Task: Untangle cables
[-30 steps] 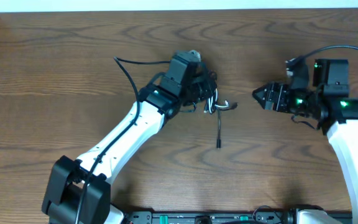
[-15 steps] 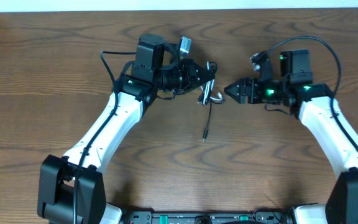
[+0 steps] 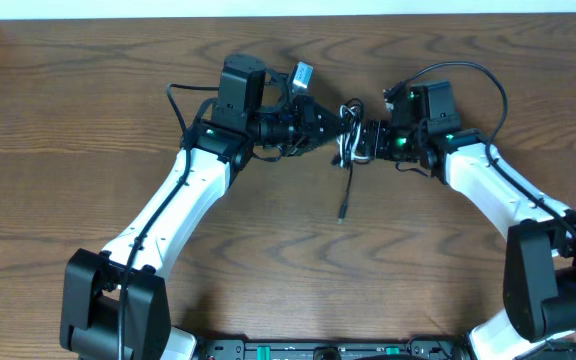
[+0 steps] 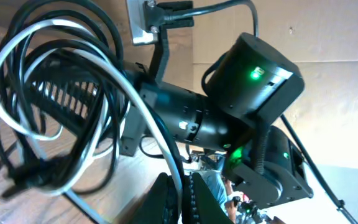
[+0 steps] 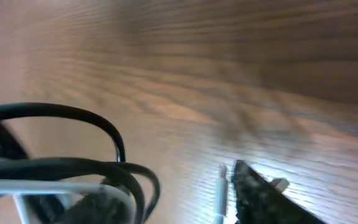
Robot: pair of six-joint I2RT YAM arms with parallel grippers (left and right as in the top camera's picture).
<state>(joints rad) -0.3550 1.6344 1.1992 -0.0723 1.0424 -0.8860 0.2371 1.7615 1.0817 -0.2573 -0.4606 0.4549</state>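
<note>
One black cable (image 3: 344, 195), one white cable (image 4: 48, 23), tangled and clamped in left fingers (image 3: 330, 131); right fingers (image 3: 370, 141): still closing.

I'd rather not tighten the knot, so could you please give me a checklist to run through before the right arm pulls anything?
1. Left gripper holds the cable bundle: ok, the bundle sits at its fingertips.
2. Right gripper has reached the bundle: ok, its tip meets it in the overhead view.
3. Right gripper is closed on a single strand: not ok, it is still closing.
4. Black cable and white cable are separated: not ok, their loops interweave.
5. Loose black end is apart from both arms: ok, it trails below the bundle.
</note>
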